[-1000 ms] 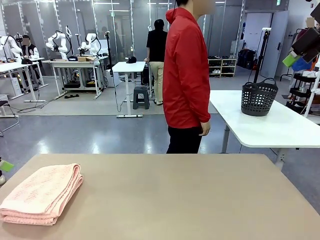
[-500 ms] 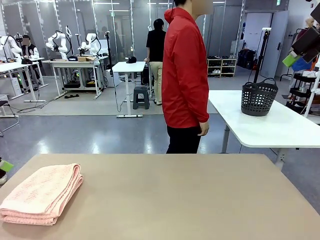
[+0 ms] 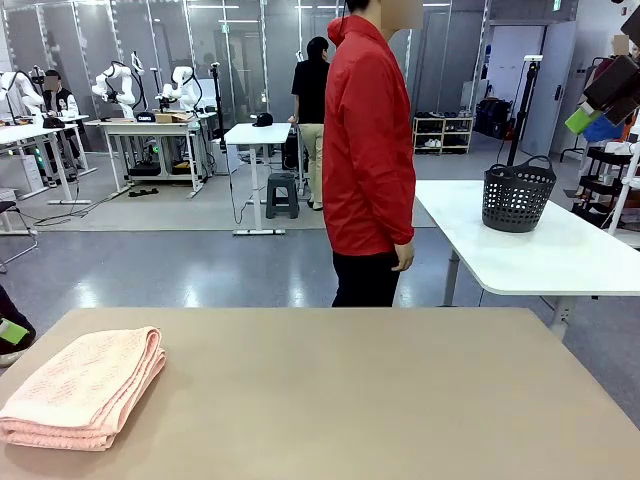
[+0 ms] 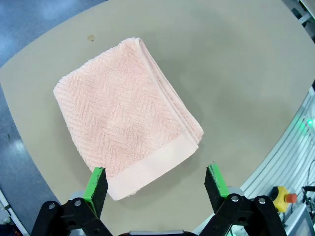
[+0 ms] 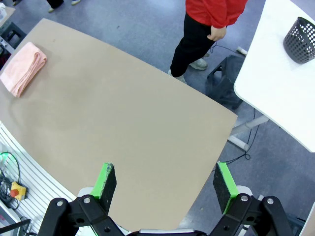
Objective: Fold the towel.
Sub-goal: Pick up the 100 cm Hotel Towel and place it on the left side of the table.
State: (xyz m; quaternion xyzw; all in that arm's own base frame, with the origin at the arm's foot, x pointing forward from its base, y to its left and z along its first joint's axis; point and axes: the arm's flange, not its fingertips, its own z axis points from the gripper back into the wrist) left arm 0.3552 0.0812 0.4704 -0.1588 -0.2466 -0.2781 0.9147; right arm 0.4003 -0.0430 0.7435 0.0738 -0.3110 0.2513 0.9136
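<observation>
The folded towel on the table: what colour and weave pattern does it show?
Salmon pink towel with a herringbone weave; the left wrist view shows it best.

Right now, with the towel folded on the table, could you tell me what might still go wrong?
The towel lies close to the table's left edge, so a nudge could push it off. Its folded layers look loose along one side, so they may slip apart if it is dragged. The left gripper hangs open above it; coming straight down, it might catch just the top layer.
</observation>
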